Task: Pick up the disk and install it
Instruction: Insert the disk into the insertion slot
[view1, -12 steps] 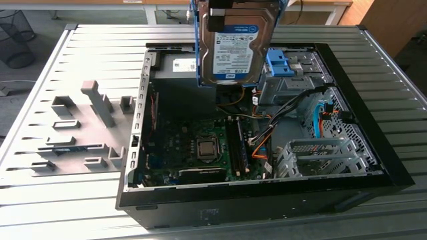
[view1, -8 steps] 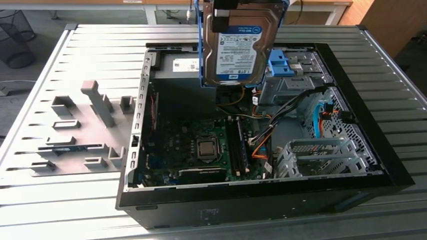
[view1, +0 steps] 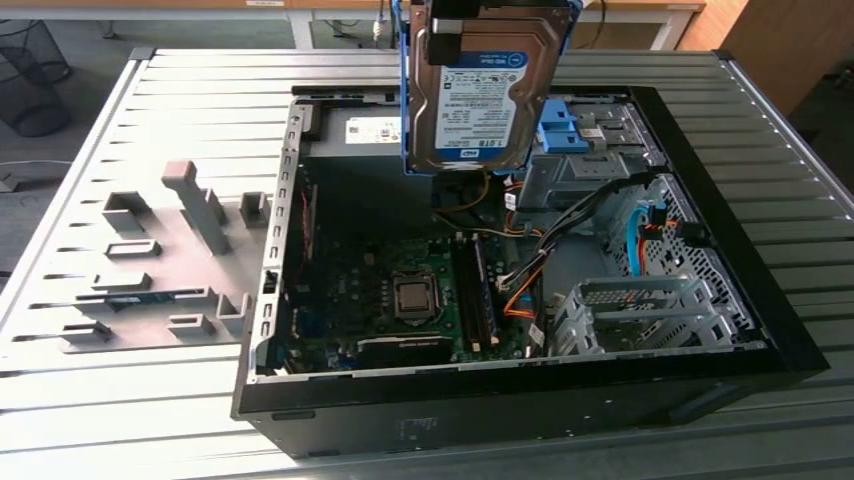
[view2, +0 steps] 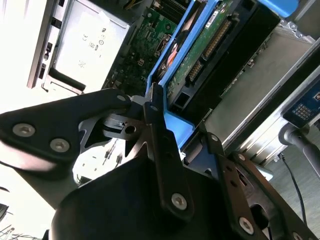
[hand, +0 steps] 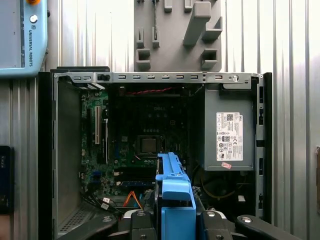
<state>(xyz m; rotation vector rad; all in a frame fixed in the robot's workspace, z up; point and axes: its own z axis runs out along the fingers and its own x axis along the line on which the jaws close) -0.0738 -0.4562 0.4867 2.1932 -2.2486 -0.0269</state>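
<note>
**Disk hanging upright over the open case, pinched by the fingers**

In the exterior view, the disk is hanging on edge above the far part of the computer case, clear of everything inside it. Its white-and-blue label is facing the camera, and its blue carrier is showing along both long sides. The gripper is holding it from above at the picture's upper edge. Below the disk, inside the case, the motherboard is lying flat. A blue bracket is sitting on the metal drive bay just to the exterior view's right of the disk. The case is resting on a ribbed metal worktop, and a grey fixture plate is lying beside the case on the exterior view's left.

In the second wrist view, the dark fingers are pinching the carrier's blue frame from both sides, with the drive's green circuit board and connector edge pointing up towards the gripper.

In the first wrist view, the camera is looking straight down into the case. The carrier's blue edge is showing between the two fingers over the case's near side. The power supply is sitting in one corner of the case. A teach pendant is lying on the worktop outside the case, near its far corner.
</note>
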